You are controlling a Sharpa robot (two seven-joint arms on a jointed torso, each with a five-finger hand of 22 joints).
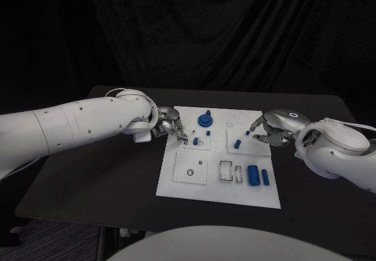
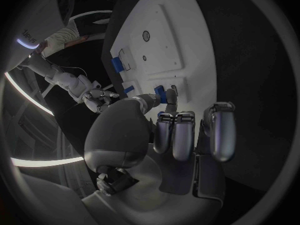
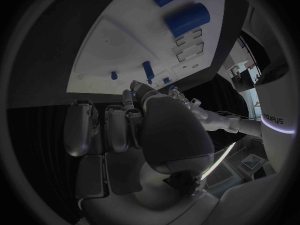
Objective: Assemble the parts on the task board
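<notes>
Blue parts mostly lie loose on the board [image 1: 179, 187]: two cylinders [image 1: 254, 175] near its right edge, a peg [image 1: 237, 144] mid-board. My left robot hand [image 1: 171, 128] pinches a small part [image 2: 160, 94] over the board; my right robot hand [image 1: 269, 132] hovers curled, empty. Most remains.

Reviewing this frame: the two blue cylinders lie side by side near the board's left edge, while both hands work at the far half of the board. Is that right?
Not quite. In the head view the two blue cylinders lie side by side near the right edge of the task board, not the left. The rest holds: the left hand and right hand are both at the far half of the board.
</notes>
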